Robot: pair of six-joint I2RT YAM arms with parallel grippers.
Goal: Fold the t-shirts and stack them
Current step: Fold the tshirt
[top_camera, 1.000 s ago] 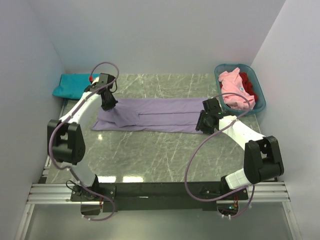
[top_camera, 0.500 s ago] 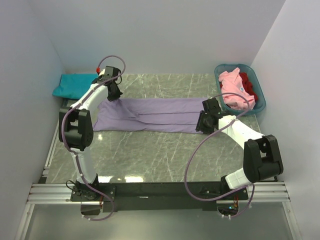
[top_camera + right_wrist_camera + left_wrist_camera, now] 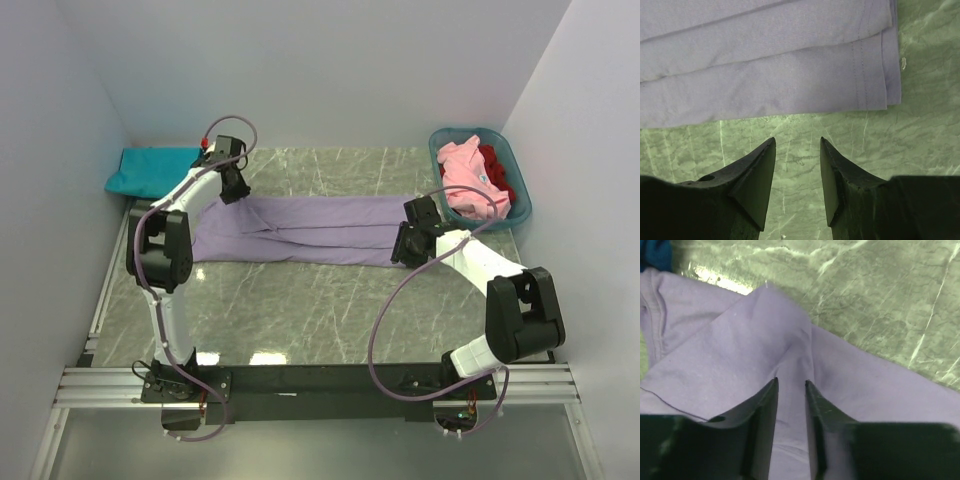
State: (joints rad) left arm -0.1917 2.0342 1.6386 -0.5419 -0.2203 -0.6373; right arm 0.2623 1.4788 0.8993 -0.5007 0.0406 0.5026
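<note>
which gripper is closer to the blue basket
Right. The right gripper hovers by the purple shirt's end, just left of the basket; the left gripper is at the shirt's opposite end.

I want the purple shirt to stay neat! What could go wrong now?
1. The left gripper has just let go of a small ridge of the purple t-shirt; the cloth could slip out, or a pull could drag the long fold crooked.
2. The right gripper is open over bare table, just short of the shirt's edge; closing there would likely catch nothing.
</note>
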